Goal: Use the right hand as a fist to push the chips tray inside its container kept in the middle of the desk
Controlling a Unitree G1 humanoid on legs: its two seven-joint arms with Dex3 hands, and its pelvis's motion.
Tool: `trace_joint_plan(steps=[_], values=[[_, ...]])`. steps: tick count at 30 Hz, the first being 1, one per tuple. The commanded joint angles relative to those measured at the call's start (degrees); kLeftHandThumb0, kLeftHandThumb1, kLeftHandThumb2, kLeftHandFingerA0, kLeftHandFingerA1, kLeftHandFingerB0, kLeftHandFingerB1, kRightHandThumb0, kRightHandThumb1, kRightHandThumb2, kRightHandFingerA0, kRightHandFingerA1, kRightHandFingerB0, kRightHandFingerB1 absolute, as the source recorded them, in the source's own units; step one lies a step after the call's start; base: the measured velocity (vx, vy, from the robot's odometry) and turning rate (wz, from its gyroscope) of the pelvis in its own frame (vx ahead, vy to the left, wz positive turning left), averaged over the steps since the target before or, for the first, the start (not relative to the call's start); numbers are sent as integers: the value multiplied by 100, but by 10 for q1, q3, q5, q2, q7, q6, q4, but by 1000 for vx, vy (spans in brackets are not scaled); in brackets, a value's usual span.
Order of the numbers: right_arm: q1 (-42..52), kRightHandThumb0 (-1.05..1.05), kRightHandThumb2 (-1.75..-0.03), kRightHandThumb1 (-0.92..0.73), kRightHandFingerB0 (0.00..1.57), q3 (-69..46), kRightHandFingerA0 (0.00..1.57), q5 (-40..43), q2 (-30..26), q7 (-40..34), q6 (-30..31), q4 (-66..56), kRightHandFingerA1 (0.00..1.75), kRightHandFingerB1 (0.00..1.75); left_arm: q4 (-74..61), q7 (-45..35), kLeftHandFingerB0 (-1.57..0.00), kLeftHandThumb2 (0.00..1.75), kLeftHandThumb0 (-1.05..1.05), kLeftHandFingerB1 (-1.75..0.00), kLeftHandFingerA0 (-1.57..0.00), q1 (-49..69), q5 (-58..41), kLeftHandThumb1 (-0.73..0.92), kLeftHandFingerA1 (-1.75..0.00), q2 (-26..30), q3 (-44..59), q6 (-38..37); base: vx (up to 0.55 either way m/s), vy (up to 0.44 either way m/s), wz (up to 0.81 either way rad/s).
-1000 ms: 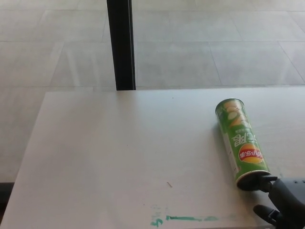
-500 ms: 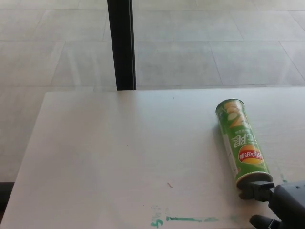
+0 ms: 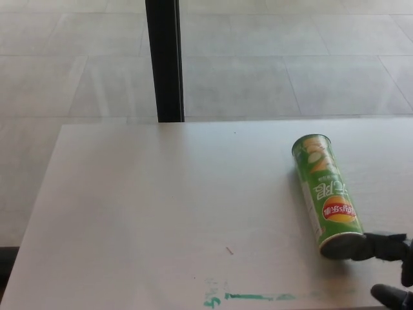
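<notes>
A green chips can [image 3: 326, 191] lies on its side on the right part of the white desk [image 3: 161, 213], its near end pointing toward me. That near end shows a dark opening, and I cannot make out the tray inside it. My right hand [image 3: 390, 268] shows only partly at the bottom right corner; one black finger [image 3: 381, 247] reaches left and touches the can's near end. The rest of the hand is cut off by the frame edge. My left hand does not show.
A black vertical post [image 3: 163, 61] stands behind the desk's far edge. Grey floor tiles [image 3: 290, 58] lie beyond. A green paint smear [image 3: 255, 296] marks the desk near its front edge, left of my hand.
My right hand has slid to the right and up, so less of it shows. The can has stayed where it was.
</notes>
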Motion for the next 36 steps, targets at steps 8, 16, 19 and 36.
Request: trace_joint_plan(steps=[8, 16, 19, 36], values=[[-32, -65, -63, -74, 60, -426, 84, 286, 108, -91, 67, 117, 111, 46, 5, -10, -38, 72, -71, -46, -50, 13, 6, 92, -58, 3, -10, -5, 0, 0, 0], [-82, -64, -64, -78, 55, -509, 86, 286, 122, -215, -2, 347, 119, 59, 3, -9, -39, 71, -71, -49, -47, 21, -13, 92, -61, -8, 8, -3, 0, 0, 0], [-99, -62, -64, -80, 51, -539, 84, 303, 116, -233, 3, 437, 116, 61, 2, -17, -41, 72, -73, -48, -48, 26, -16, 92, -59, -12, 10, -5, 0, 0, 0], [-132, -58, -65, -76, 58, -596, 93, 340, 99, -343, -106, 770, 132, 83, 4, -11, -36, 72, -70, -46, -47, 21, -12, 92, -58, -5, 8, 12, 0, 0, 0]])
